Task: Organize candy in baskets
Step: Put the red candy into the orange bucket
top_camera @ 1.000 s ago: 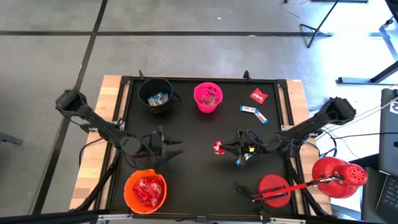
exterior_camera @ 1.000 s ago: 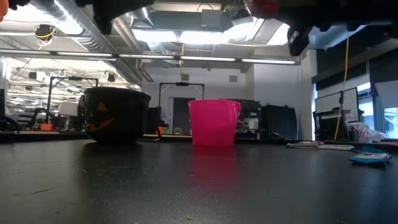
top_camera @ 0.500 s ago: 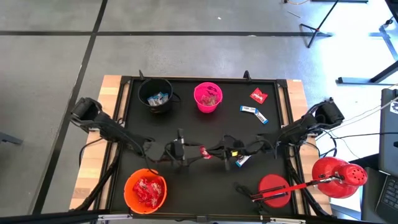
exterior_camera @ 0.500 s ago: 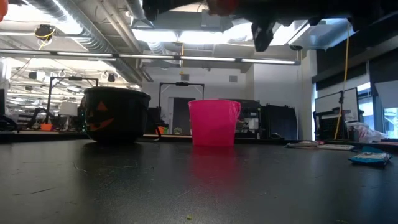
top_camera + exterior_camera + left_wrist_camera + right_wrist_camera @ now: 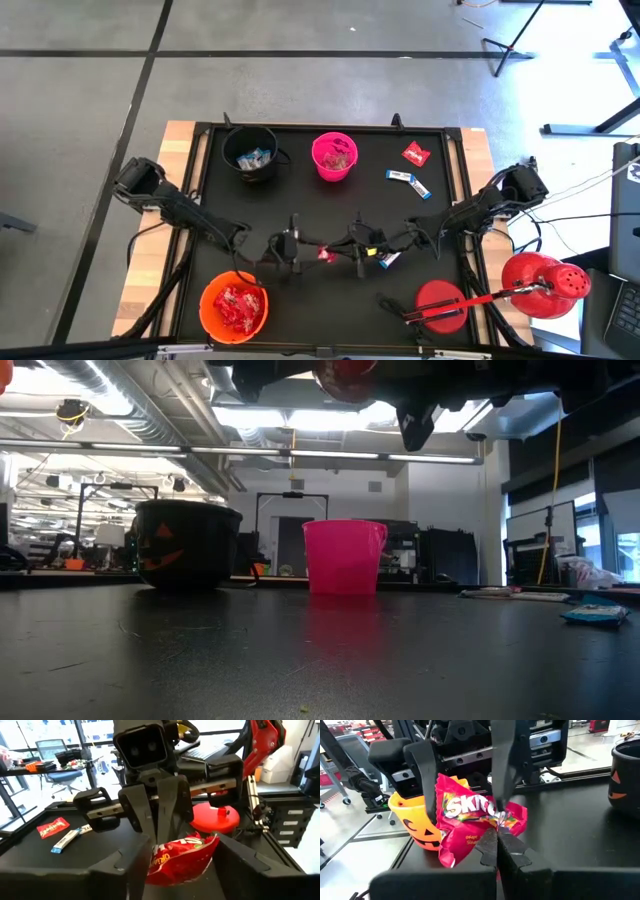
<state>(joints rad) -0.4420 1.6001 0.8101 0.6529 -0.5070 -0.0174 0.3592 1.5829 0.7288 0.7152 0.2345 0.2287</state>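
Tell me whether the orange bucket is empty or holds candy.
Holds candy: the orange bucket has red packets piled inside, seen from above.

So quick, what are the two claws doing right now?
Right gripper: shut on the red candy packet, above the table's middle.
Left gripper: open, fingers on either side of the same packet, not clamped on it.

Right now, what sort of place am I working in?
Probably a robotics lab or workshop: exposed ceiling ducts and strip lights, benches with equipment behind the black worktable, and a blue office chair beyond it.
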